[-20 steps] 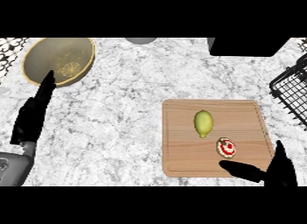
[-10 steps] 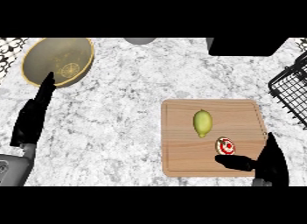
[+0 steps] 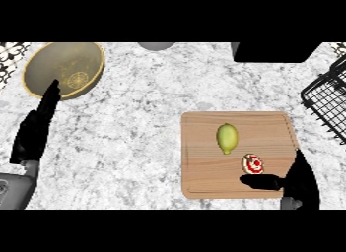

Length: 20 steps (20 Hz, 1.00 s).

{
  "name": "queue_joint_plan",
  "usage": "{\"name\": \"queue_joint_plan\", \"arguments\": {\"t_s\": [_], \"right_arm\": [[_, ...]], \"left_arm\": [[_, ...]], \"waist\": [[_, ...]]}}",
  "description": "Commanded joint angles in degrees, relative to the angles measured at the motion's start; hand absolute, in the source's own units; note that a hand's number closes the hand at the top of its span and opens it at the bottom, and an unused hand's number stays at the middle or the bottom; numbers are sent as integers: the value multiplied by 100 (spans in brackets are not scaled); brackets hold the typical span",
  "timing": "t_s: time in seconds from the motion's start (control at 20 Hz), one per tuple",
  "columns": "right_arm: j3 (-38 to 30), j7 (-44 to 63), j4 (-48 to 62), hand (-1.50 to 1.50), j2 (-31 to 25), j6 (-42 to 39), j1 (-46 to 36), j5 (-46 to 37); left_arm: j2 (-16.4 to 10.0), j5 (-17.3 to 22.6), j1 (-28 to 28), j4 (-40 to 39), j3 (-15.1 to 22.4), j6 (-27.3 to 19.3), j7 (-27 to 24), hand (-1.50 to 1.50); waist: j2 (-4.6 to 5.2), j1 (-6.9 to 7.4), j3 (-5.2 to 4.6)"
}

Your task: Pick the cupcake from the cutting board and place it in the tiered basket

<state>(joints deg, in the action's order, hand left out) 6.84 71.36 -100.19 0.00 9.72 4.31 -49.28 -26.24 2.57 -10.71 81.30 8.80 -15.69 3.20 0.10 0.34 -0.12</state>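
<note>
Marble counter [image 3: 132, 128] bears a cutting board [image 3: 204, 162] at 5 o'clock, cupcake [image 3: 253, 164] and green fruit [image 3: 227, 138] on it. Right hand [image 3: 297, 181] released, thumb just under the cupcake. Tiered basket [image 3: 335, 108] at 3; left hand [image 3: 33, 130] relaxed at 9, near a golden bowl [image 3: 65, 69].

The single camera sat at the robot's head, looking steeply down on the counter [image 3: 146, 128], near enough that the left hand [image 3: 33, 133] and right hand [image 3: 300, 179] showed above the lower edge.
</note>
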Motion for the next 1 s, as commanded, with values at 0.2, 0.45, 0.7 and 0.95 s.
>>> {"name": "queue_joint_plan", "arguments": {"t_s": [0.2,0.45,0.7,0.95], "right_arm": [[179,1385,360,-150,0,310,-376,185],[235,1384,741,-150,0,452,-604,406],[217,1373,1302,-150,0,746,-898,842],[400,876,1574,150,-4,-288,-1171,823]], "left_arm": [[137,-102,307,110,-2,-40,-145,0],[121,-191,4,-74,-85,-22,28,0],[171,-130,231,81,-115,79,-130,0],[399,-235,-32,-200,-59,67,-41,0]], "waist": [[-12,14,6],[2,-26,6],[-6,52,13],[0,-21,7]]}}
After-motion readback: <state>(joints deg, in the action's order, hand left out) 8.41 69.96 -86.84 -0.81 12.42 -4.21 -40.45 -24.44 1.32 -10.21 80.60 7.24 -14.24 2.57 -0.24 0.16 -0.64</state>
